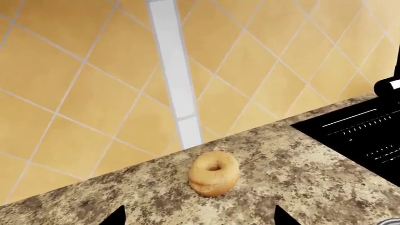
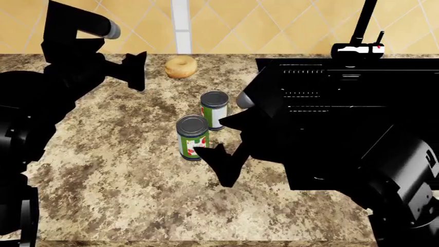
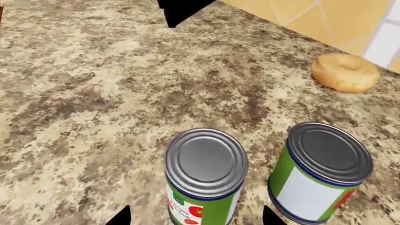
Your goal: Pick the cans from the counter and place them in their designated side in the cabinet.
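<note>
On the left, the left gripper [image 2: 134,69] hangs over the speckled granite worktop [image 2: 103,170] with its dark fingers [image 1: 117,216] spread apart and nothing between them. In the left wrist view only the two fingertips show, and the tan bagel [image 1: 214,172] lies on the worktop beyond them, roughly in line with the gap but clear of both tips. In the head view the bagel [image 2: 181,66] sits just past that gripper, close to the wall.

Toward the middle stand the two cans, both upright on the worktop, well apart from the left fingers. The nearer can [image 2: 193,137] sits just in front of the right gripper [image 2: 223,139]; its green, white and red label faces the camera. In the right wrist view this nearer can [image 3: 205,176] stands between the two right fingertips [image 3: 120,216], which are apart and not touching it. The farther can [image 2: 214,109] stands just beside and slightly behind the first; in the right wrist view the farther can [image 3: 321,171] lies outside the fingers' gap, past one tip.

To the right, the black inset sink [image 2: 357,87] is cut into the worktop, largely hidden by the right arm, and a faucet [image 2: 358,49] rises behind it. Behind everything runs a wall of yellow diagonal tiles [image 1: 75,93] crossed by a white vertical strip [image 1: 175,70].
</note>
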